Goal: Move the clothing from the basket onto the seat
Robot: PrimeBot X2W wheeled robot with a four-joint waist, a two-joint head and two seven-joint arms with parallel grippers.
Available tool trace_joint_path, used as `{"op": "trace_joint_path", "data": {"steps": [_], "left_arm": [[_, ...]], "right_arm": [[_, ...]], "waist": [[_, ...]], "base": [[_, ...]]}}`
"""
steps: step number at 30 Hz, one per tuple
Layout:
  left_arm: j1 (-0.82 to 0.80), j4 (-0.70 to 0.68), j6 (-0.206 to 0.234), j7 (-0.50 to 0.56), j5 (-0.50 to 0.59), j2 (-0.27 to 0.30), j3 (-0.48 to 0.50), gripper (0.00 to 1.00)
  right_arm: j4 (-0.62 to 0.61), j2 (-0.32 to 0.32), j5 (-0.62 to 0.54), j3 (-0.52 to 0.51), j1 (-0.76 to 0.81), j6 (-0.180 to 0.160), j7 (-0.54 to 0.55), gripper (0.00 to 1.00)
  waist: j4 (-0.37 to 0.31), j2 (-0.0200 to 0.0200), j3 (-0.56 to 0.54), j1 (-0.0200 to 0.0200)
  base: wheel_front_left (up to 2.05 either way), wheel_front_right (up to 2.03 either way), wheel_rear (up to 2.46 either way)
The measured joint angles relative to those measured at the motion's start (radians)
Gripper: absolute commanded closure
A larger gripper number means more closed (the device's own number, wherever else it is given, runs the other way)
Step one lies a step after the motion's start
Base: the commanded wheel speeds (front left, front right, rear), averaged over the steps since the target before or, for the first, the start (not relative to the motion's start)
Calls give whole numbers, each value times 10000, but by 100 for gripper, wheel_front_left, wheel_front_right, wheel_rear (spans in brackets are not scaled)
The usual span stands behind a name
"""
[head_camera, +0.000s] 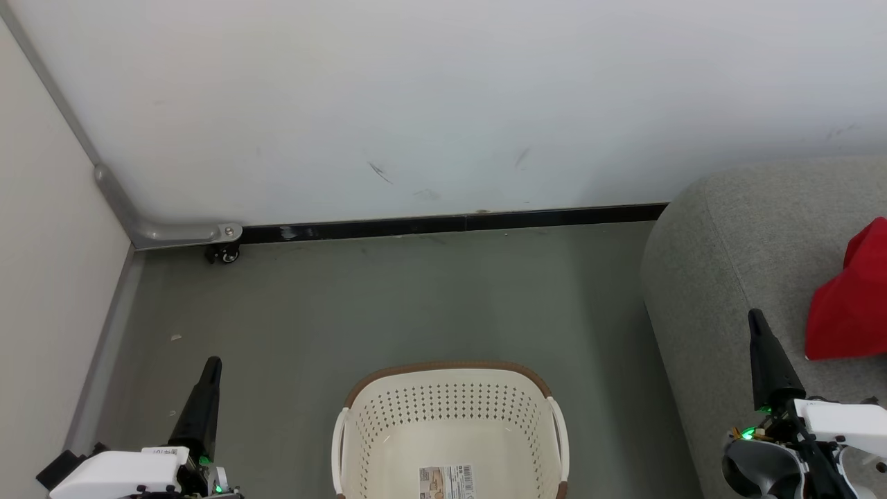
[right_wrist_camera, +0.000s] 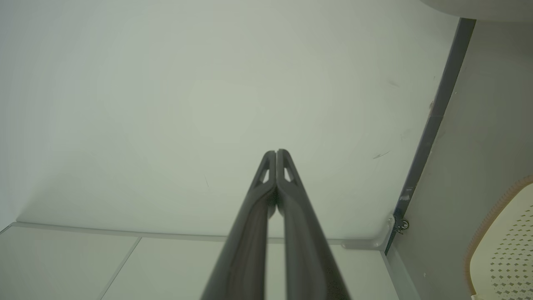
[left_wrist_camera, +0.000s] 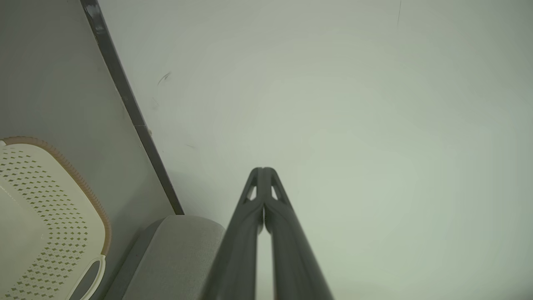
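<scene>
- Nearest, at the lower left, the left gripper has its two dark fingers pressed together on nothing, pointing away over the floor.
- At the lower right, the right gripper is likewise clenched and empty, hanging over the near part of the seat.
- Between them stands the basket. The part of its inside that shows is bare, with only a paper label on the bottom (its nearest stretch is cut off, so I cannot tell whether anything is left there).
- To the right and a little farther, the clothing lies as a red heap on the seat, just beside the right gripper's fingers and apart from them. It runs out of view on the right.
- Farthest are the black skirting strip, a small caster in the left corner, and the pale wall.
- Judged from this, the move looks nearly or wholly done. The main risk is calling it finished while a garment sits in the unseen near end of the basket.
- A second risk is that a sideways sweep of the right arm could catch the loose fabric and drag it off the seat.
- A careless left arm could also knock the light basket.
</scene>
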Motion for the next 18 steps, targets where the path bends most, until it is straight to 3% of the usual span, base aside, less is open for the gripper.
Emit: {"op": "trace_joint_path", "data": {"steps": [18], "left_arm": [[-12,98,-86,2,0,0,4,100]], "right_arm": [[21,0,0,-21,0,0,4,100]], "waist": [[0,-1,-2,-1]], "base": [[0,0,0]]}}
